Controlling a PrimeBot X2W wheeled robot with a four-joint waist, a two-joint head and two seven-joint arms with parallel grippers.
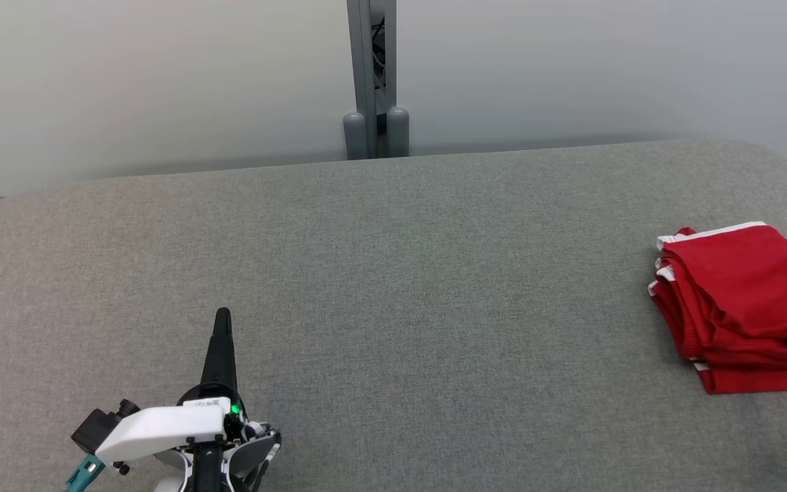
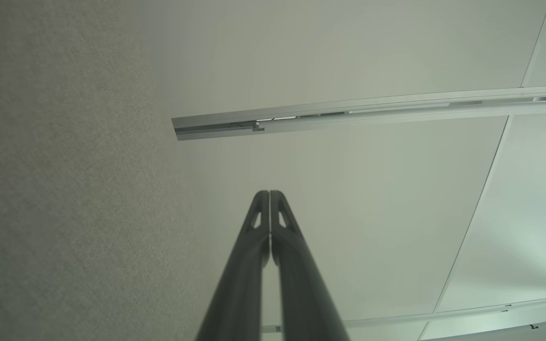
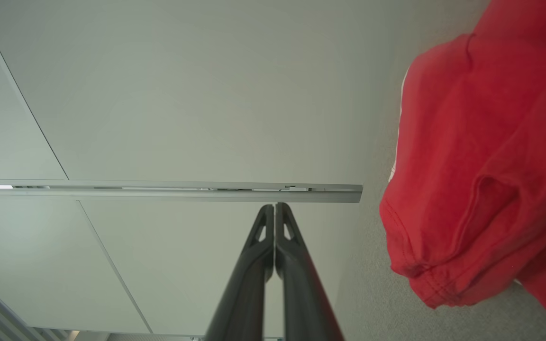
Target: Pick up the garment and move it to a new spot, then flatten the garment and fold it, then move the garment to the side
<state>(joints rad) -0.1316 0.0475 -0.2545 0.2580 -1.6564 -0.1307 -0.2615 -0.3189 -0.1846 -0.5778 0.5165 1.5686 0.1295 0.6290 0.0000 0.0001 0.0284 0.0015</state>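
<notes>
Grey fabric-covered table [image 1: 393, 273] bears a folded red garment [image 1: 749, 307].

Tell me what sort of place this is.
Most likely an indoor robot test bay or lab, not a home: a wide table covered in grey felt-like fabric, plain pale partition panels joined by a grey metal post behind it, and one folded red garment lying at the table's right end.

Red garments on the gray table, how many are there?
1. The red garment lies folded in layers at the right end of the table, running past the head view's right border, so more cloth could be hidden there.
</notes>
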